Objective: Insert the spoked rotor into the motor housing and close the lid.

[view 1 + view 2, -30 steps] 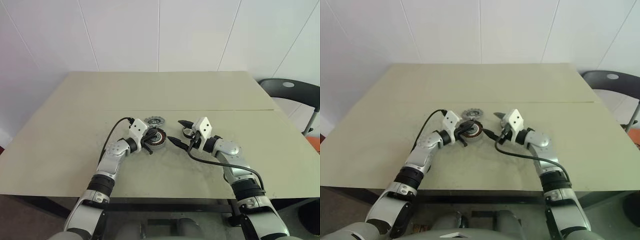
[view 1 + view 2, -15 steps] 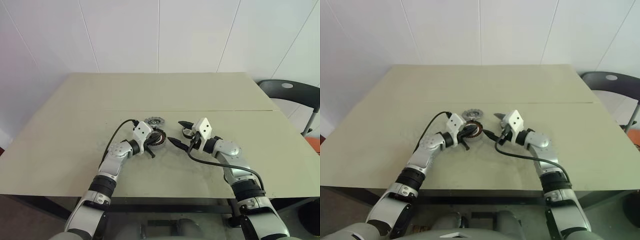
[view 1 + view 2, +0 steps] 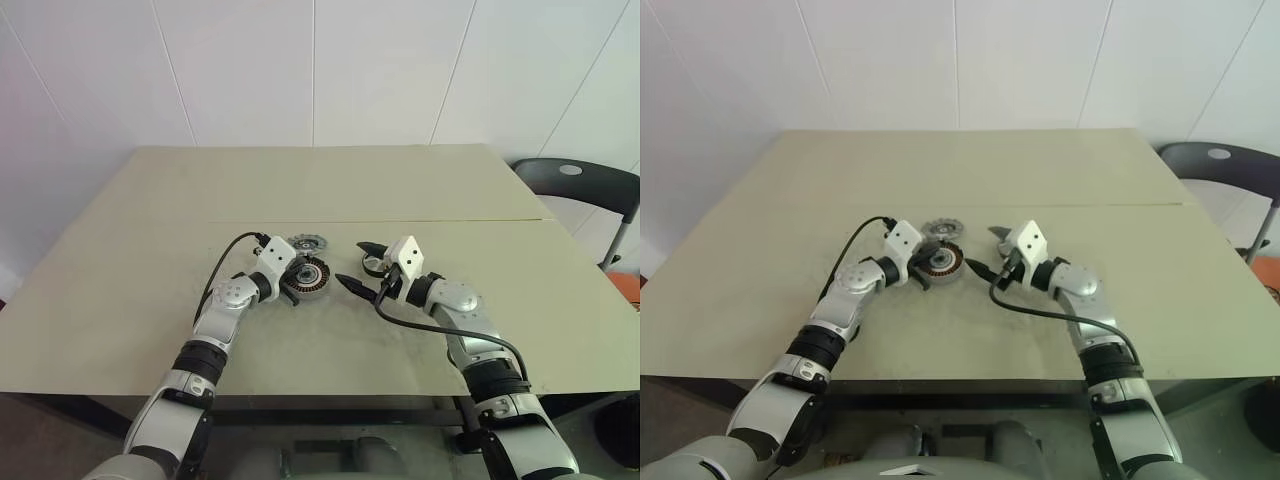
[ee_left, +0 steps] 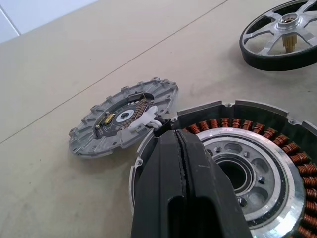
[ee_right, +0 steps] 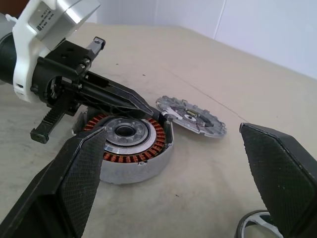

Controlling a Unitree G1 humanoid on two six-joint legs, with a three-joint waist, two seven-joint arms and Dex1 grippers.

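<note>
The motor housing [image 3: 305, 279], with copper windings around a silvery hub, lies on the table near the middle. My left gripper [image 4: 174, 135] is shut with nothing in it. It reaches over the housing [image 5: 129, 144], and its tip is at the rim on the side toward the lid. The lid [image 3: 309, 244], grey and toothed, lies flat just behind the housing, almost touching it. The spoked rotor [image 4: 282, 32] rests on the table to the right. My right gripper [image 3: 352, 263] stands wide open next to it and faces the housing.
A beige table [image 3: 150, 300] carries a seam line across its middle. A black chair [image 3: 575, 180] stands off the table's far right corner. Black cables loop from both wrists over the tabletop.
My shut left gripper has drawn back a little to the left over the housing, so more of the windings show. The right gripper has kept still.
</note>
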